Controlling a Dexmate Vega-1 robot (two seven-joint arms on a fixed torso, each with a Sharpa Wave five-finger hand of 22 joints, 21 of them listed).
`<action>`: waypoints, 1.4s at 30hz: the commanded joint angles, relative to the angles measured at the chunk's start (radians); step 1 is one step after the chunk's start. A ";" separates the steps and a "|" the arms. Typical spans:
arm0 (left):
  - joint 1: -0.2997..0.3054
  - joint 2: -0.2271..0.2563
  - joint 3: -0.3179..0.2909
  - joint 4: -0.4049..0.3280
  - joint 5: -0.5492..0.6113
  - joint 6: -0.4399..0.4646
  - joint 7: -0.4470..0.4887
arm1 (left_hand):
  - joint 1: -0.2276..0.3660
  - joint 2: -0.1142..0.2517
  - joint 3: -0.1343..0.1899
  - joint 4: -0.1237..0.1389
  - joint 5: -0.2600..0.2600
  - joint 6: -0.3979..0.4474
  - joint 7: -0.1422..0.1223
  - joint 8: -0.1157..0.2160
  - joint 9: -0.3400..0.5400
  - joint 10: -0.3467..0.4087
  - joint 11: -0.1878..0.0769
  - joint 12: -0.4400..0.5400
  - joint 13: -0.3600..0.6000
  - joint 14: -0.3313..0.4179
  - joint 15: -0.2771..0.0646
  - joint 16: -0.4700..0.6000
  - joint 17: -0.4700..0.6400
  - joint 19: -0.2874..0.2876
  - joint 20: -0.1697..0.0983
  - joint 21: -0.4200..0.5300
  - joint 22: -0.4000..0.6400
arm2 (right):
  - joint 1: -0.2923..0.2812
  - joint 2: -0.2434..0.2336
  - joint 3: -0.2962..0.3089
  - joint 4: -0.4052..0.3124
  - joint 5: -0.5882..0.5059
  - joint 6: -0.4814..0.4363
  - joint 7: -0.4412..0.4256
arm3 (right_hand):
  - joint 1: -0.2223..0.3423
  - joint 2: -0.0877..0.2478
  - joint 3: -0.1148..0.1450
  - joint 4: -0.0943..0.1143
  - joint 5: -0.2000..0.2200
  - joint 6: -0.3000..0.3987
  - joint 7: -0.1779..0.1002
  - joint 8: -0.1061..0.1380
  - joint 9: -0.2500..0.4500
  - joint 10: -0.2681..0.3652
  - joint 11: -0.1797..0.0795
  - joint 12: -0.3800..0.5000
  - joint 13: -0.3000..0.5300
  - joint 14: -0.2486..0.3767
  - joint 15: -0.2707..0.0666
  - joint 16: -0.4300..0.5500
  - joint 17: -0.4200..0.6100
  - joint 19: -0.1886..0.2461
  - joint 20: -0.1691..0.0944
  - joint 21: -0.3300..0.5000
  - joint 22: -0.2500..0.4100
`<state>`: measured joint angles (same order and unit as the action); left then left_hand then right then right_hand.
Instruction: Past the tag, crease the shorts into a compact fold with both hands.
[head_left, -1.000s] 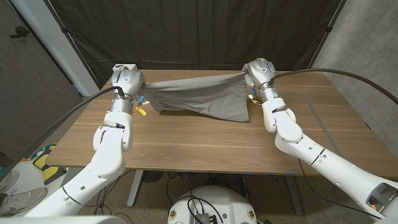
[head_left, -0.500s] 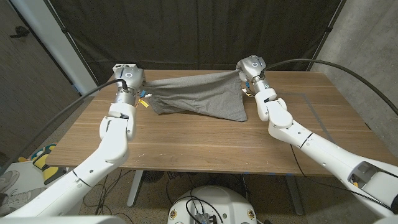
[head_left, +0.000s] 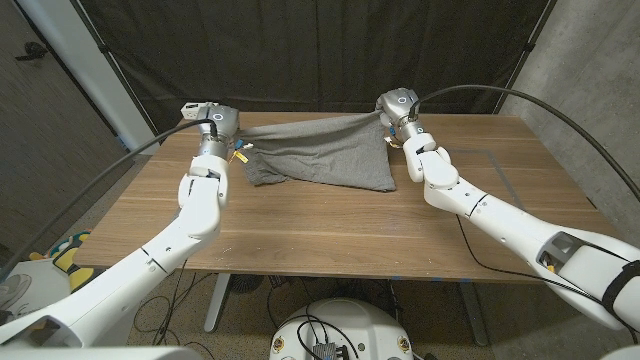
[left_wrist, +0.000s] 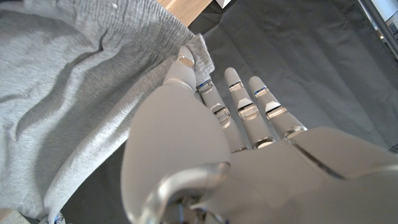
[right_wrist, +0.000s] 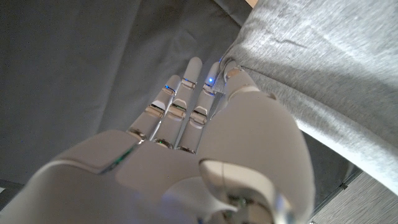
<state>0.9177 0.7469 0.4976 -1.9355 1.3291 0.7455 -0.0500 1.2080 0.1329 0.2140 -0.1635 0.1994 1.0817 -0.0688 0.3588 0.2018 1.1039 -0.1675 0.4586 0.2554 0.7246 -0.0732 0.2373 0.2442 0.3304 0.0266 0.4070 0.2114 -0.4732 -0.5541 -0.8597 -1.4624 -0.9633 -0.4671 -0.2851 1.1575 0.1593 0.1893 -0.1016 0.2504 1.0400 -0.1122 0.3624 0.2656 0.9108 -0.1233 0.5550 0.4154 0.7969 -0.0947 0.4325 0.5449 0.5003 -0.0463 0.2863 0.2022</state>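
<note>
Grey shorts (head_left: 318, 152) hang stretched between my two hands above the far side of the wooden table (head_left: 330, 230), their lower edge draping onto the wood. My left hand (head_left: 218, 128) pinches one upper corner of the shorts (left_wrist: 68, 93) between thumb and a finger (left_wrist: 186, 62), the other fingers held straight. My right hand (head_left: 392, 112) pinches the opposite corner of the shorts (right_wrist: 323, 68) the same way. In the wrist views each hand (left_wrist: 205, 130) (right_wrist: 205, 124) shows against the black curtain. I cannot make out the tag.
A black curtain (head_left: 320, 50) hangs right behind the table's far edge. Thick cables (head_left: 560, 110) arc from the arms at both sides. Blue tape marks (head_left: 510, 180) lie on the table's right part. Bare wood spreads in front of the shorts.
Both hands have carried the shorts a little farther back and closer together. The cloth now sags more between them and lies lower on the table.
</note>
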 joint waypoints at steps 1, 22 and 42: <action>-0.124 -0.031 0.120 0.138 0.016 0.040 0.035 | 0.024 0.014 0.025 0.022 -0.001 0.012 0.008 -0.003 0.001 0.042 -0.033 0.003 0.173 0.007 -0.165 0.003 0.004 0.000 -0.005 0.008 0.004 | 0.096 0.039 -0.070 0.145 0.041 0.019 -0.031 | 0.014 0.001 0.000 0.006 0.008 0.007 0.002 0.004 0.020 0.000 0.001 0.006 0.004 0.010 -0.125 -0.002 0.003 0.009 -0.027 0.006 0.003; -0.213 -0.073 0.250 0.298 0.078 0.145 0.057 | 0.025 0.011 0.020 0.020 -0.005 0.021 -0.001 -0.006 -0.002 0.049 -0.034 -0.001 0.169 0.010 -0.166 0.006 0.004 0.006 -0.014 0.014 0.003 | 0.185 0.109 -0.162 0.306 0.085 0.003 -0.082 | 0.018 0.001 -0.006 0.008 0.008 0.003 -0.001 -0.003 0.012 -0.002 0.002 0.001 0.000 0.017 -0.126 -0.011 0.011 0.017 -0.026 0.016 0.003; -0.319 -0.136 0.359 0.442 0.333 0.222 -0.312 | -0.227 -0.048 0.054 0.123 -0.006 -0.698 -0.024 -0.192 -0.020 -0.542 0.009 -0.281 -0.047 -0.245 -0.052 -0.059 -0.062 -0.094 0.046 0.037 0.002 | 0.236 0.092 -0.241 0.256 0.074 -0.121 0.165 | -0.024 -0.055 0.059 0.027 0.004 -0.666 -0.102 -0.191 -0.076 -0.407 0.026 -0.312 -0.142 -0.153 -0.105 -0.207 -0.086 -0.008 0.072 0.024 -0.014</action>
<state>0.6450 0.6295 0.8172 -1.5408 1.5436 0.9682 -0.1230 1.0202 0.1078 0.2830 -0.0455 0.1856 0.4356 -0.0783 0.1661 0.1813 0.6145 -0.1699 0.1773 0.2183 0.5065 -0.0499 0.1810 0.1812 0.2543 0.0667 0.4442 0.2137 -0.2535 -0.4493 -1.0758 -1.1817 -0.8880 -0.5442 -0.2123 1.1417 0.1278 0.2564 -0.0755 0.2437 0.4279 -0.2141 0.1694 0.1904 0.5425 -0.1065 0.2729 0.2829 0.6630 -0.0659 0.2425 0.4715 0.4944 0.0133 0.3158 0.1881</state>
